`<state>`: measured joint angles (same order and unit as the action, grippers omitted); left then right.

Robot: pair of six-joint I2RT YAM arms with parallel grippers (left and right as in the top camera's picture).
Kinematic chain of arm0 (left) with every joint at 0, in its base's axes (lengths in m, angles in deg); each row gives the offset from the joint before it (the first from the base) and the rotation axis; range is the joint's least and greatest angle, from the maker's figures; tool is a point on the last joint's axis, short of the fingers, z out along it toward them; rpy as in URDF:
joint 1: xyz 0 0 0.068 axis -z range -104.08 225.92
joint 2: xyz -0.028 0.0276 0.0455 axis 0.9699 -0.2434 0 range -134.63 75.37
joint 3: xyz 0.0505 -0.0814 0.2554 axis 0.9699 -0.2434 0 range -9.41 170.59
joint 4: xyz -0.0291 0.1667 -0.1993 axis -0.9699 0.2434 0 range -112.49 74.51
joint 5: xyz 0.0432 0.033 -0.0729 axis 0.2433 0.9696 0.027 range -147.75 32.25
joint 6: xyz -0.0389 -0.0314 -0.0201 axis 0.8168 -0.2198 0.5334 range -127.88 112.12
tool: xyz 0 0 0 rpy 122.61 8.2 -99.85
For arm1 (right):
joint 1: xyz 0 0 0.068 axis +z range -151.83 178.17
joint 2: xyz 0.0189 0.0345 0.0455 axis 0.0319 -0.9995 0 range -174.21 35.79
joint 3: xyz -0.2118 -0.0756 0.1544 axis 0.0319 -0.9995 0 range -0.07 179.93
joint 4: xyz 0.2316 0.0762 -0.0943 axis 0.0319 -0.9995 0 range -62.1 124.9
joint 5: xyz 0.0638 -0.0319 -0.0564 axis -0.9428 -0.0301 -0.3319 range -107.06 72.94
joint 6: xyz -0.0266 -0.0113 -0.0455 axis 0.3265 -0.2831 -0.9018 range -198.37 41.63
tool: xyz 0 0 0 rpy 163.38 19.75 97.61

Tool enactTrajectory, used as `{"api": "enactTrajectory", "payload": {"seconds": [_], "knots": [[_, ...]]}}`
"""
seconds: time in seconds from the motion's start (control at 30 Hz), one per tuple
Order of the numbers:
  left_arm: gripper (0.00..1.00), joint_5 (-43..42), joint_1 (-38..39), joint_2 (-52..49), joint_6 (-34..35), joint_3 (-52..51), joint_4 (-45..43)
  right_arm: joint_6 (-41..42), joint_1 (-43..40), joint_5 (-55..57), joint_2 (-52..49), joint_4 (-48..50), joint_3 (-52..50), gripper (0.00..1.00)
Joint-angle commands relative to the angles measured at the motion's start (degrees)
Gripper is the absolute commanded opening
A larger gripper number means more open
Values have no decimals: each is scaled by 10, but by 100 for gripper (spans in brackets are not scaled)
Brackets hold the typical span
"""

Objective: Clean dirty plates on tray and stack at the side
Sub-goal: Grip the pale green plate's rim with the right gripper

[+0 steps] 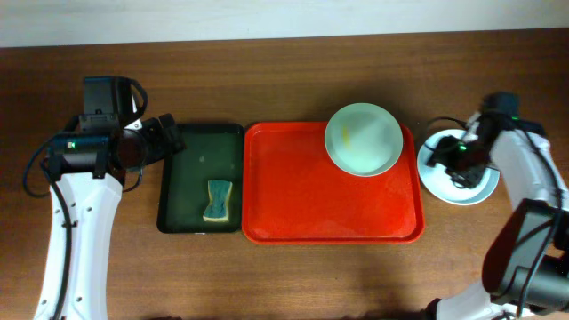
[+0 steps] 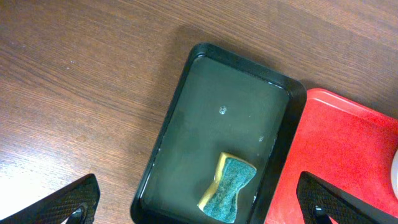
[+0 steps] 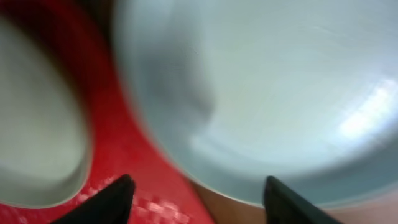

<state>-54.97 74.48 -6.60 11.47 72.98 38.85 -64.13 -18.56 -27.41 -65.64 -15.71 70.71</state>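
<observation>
**Tools.** The left gripper [image 2: 202,196] hovered by the left edge of the green tray [image 1: 197,151]. Its jaws were wide apart and it held nothing. The right gripper [image 3: 198,190] hung low over the side plate [image 1: 480,188], jaws parted, and nothing was seen clamped. The wrist view was too blurred to show whether a finger touched the rim.

**Task items.** One pale plate [image 1: 363,139] with a yellow smear [image 1: 347,135] sat in the far right corner of the red tray [image 1: 311,196], overlapping its rim. The side plate rested on the table [image 1: 284,71] just right of that tray. Whether it was one plate or a stack could not be told. The sponge [image 1: 217,201] lay at the near end of the green tray.

**Risks.**
- A finger lifting off could snag the side plate's rim and drag or tip it.
- The smeared plate, perched on the tray's raised rim, could rock or slide under scrubbing pressure.
- The sponge could slip from a shallow pinch.
</observation>
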Motion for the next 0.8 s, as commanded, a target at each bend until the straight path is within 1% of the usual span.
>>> {"api": "enactTrajectory", "payload": {"seconds": [0.0, 0.13, 0.33, 0.37, 0.43, 0.47, 0.6, 0.63, 0.7, 0.77], "knots": [[99, -4, -2, 2, 5, 0, 0, -36, 83, 70, 7, 32, -5, 71], [99, -4, -2, 2, 5, 0, 0, -36, 135, 147, 4, 67, -5, 72], [99, -4, -2, 2, 5, 0, 0, -65, 161, 160, 4, 140, -5, 70], [99, -4, -2, 2, 5, 0, 0, -65, 160, 160, 4, 150, -5, 63], [99, -4, -2, 2, 5, 0, 0, -65, 159, 158, 0, 179, -5, 43], [99, -4, -2, 2, 5, 0, 0, -65, 159, 151, -3, 192, -5, 38], [99, -4, -2, 2, 5, 0, 0, -69, 159, 105, -16, 236, -5, 38], [99, -4, -2, 2, 5, 0, 0, -84, 160, 94, -21, 248, -5, 38], [99, -4, -2, 2, 5, 0, 0, -85, 160, 93, -32, 264, -5, 40], [99, -4, -2, 2, 5, 0, 0, -106, 160, 95, -40, 271, -5, 40]]}}
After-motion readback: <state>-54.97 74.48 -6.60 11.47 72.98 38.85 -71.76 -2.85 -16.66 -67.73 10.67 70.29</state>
